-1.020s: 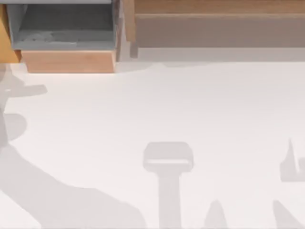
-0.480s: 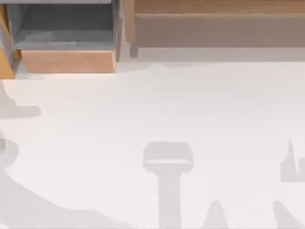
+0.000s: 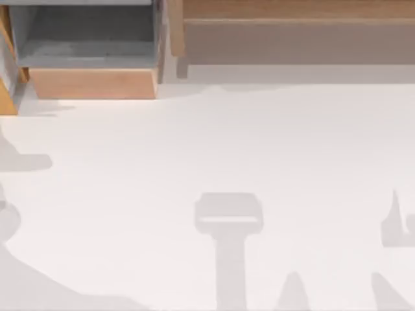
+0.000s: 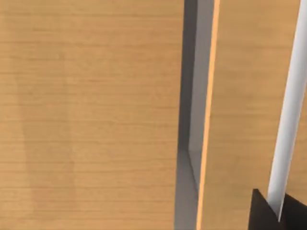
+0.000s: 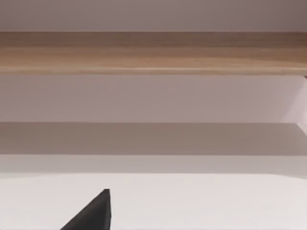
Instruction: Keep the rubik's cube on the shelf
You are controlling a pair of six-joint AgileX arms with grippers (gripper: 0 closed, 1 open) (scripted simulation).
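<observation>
- A wooden box with a grey inside is sitting at the bench's far left corner.
- The left hand is showing as a dark tip in the left wrist view, hanging close to light wood panels with a narrow grey gap between them. Whether it is spread or pressed together, I cannot tell.
- Grey shadows are lying across the white bench near its front edge.
- The shelf is running along the far edge just right of the box, its grey-brown front facing the bench.
- The right hand is hanging low over the bench, facing the shelf. Its spread I cannot tell.
</observation>
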